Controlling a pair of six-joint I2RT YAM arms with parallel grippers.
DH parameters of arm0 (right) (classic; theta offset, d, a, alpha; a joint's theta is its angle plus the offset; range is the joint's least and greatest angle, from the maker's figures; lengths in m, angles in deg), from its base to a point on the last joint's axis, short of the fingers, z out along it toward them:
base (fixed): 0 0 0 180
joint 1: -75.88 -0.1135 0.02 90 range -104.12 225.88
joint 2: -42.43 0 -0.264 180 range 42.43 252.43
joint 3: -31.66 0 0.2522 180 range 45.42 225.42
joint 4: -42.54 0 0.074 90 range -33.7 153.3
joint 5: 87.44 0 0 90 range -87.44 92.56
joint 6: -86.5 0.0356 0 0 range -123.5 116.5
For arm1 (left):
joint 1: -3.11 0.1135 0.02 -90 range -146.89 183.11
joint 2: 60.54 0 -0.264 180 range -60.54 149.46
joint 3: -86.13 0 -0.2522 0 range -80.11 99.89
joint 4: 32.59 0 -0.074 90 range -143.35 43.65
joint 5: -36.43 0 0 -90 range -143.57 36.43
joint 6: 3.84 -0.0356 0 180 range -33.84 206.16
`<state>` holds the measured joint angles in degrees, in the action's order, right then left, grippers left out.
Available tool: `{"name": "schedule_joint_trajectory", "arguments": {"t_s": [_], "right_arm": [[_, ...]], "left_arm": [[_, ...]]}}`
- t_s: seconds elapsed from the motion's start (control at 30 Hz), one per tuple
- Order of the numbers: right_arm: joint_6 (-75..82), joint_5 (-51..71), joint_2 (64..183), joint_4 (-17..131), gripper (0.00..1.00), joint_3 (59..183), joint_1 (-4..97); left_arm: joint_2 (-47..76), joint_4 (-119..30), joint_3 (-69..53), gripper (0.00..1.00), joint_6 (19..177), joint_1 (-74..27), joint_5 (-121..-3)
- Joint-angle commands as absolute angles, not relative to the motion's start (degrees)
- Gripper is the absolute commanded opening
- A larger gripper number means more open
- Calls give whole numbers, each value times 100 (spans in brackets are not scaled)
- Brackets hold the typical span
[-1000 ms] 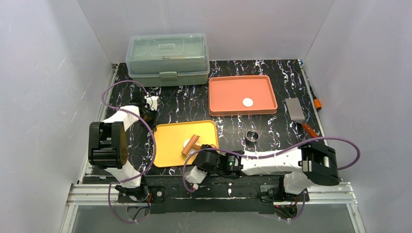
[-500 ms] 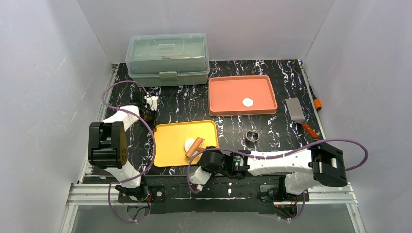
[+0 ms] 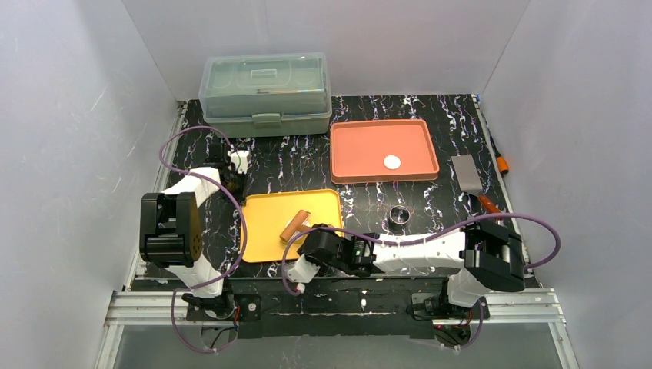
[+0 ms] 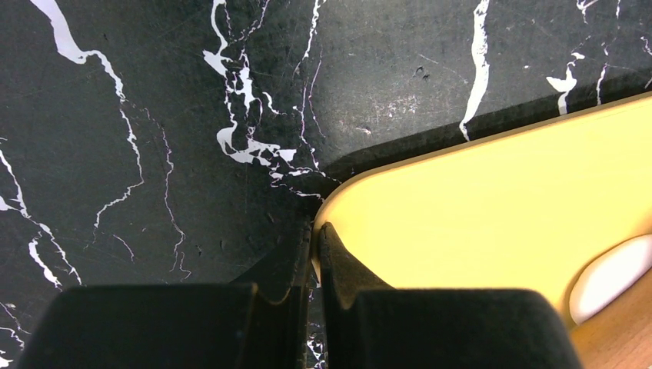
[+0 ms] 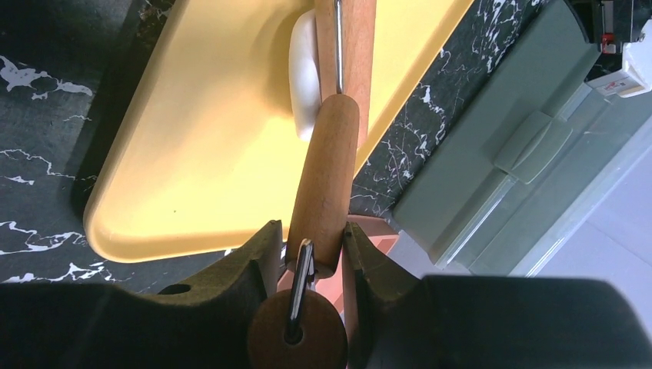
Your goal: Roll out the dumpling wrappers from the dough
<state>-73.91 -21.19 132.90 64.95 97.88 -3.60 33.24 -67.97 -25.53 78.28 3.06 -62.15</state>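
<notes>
Fingers of the right gripper (image 5: 314, 231) pinch the handle of the rolling pin (image 5: 327, 177), whose long axis runs left to the dough (image 5: 302, 73), a white lump under the roller on the yellow tray (image 5: 192, 154). The left gripper (image 4: 315, 231), fingers pressed together, nips that tray's far-left corner rim. Farther off, out of the pin's way, one dumpling wrapper (image 3: 393, 161) lies in the orange tray (image 3: 350, 146).

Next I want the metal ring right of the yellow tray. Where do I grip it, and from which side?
Come straight down on the metal ring. It lies flat on the table, open end up, low and round, so a side approach would likely slip off. Put one finger inside and one outside, pinching the wall.
</notes>
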Motion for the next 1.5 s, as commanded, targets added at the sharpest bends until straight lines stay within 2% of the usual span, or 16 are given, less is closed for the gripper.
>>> {"name": "schedule_joint_trajectory", "arguments": {"t_s": [0.0,0.27,0.7,1.17,1.47], "right_arm": [[-6951,-752,13812,8302,1,9312,-320],[-6600,-1009,12973,9104,1,9163,-500],[-7088,-918,14239,7949,1,9540,-146],[-6631,-1239,13280,8984,1,9371,-392],[-6983,-1111,14191,8273,1,9696,-34]], "left_arm": [[3368,-6841,-2637,0,7732,303,-6034],[3356,-6816,-2650,0,7732,303,-6034],[3342,-6841,-2650,0,7745,303,-6051],[3308,-6823,-2676,0,7742,303,-6051],[3310,-6832,-2681,0,7740,303,-6043]]}}
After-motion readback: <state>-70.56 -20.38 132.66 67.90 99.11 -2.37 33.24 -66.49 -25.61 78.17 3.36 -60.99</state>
